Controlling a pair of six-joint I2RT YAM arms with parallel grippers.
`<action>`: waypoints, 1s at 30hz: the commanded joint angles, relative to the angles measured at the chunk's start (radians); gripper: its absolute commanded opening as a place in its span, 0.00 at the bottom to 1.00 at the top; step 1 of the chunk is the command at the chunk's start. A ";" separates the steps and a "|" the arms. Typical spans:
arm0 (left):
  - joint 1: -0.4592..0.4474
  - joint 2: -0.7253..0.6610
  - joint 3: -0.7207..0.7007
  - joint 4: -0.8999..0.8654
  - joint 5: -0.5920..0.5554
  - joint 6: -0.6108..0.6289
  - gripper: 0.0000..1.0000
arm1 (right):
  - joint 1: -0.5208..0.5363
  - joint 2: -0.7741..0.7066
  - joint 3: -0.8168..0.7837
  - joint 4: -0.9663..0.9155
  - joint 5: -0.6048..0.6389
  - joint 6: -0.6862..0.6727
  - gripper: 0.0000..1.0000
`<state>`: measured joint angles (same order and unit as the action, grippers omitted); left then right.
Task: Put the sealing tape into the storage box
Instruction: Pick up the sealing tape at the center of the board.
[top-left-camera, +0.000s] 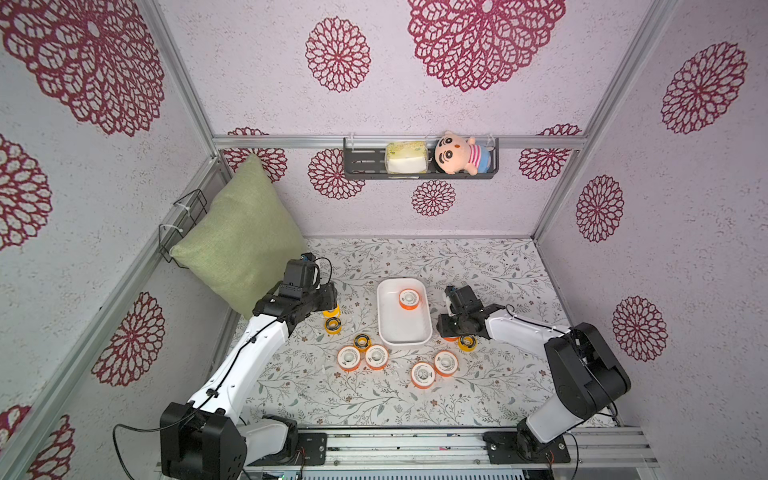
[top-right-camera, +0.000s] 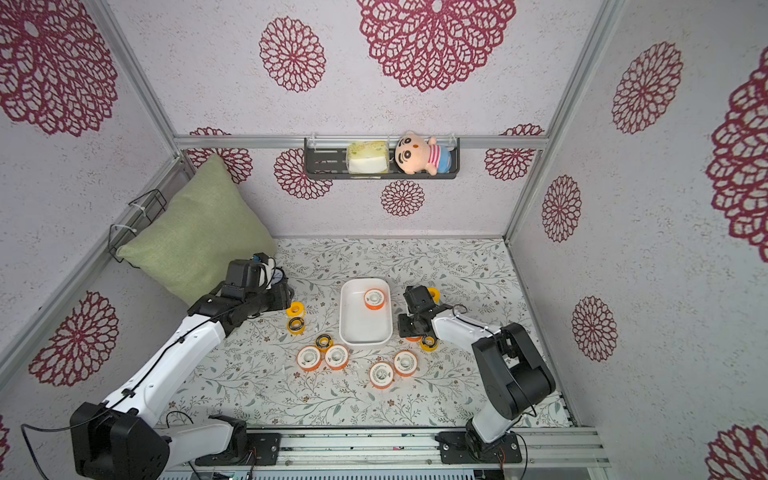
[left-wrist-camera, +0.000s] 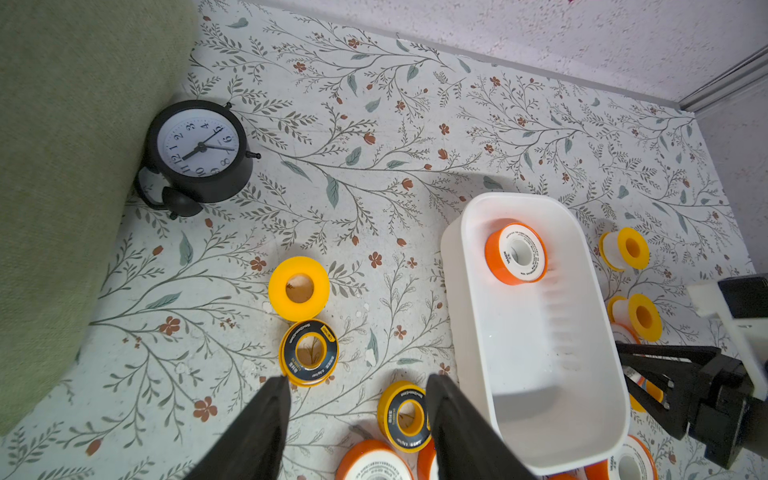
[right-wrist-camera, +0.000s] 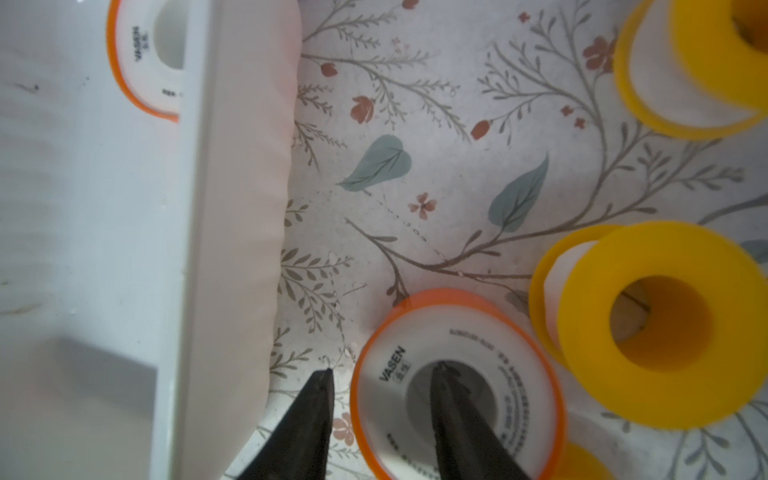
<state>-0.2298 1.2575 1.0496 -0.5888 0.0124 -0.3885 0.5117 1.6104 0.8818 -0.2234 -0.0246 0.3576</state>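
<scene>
Sealing tape (top-left-camera: 349, 358) lies around the storage box (top-left-camera: 381, 320), clock (left-wrist-camera: 199, 149) apparently touching pillow (left-wrist-camera: 62, 166).

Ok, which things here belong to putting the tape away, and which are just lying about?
For the job: orange tape spools, yellow tape spools, white storage box.
Just lying about: black alarm clock, green cushion, plush doll, tissue pack, wall shelf.
</scene>
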 joint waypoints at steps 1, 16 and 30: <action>0.008 0.014 0.008 0.004 -0.007 0.016 0.59 | 0.012 0.009 0.031 -0.035 0.049 -0.023 0.44; 0.008 0.023 0.007 0.006 -0.004 0.016 0.59 | 0.033 0.102 0.068 -0.045 0.101 -0.030 0.32; 0.007 0.053 0.006 0.021 0.067 0.008 0.59 | 0.000 -0.069 0.063 0.049 0.033 0.027 0.18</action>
<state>-0.2298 1.2896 1.0496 -0.5877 0.0330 -0.3851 0.5304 1.6119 0.9390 -0.2001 0.0216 0.3584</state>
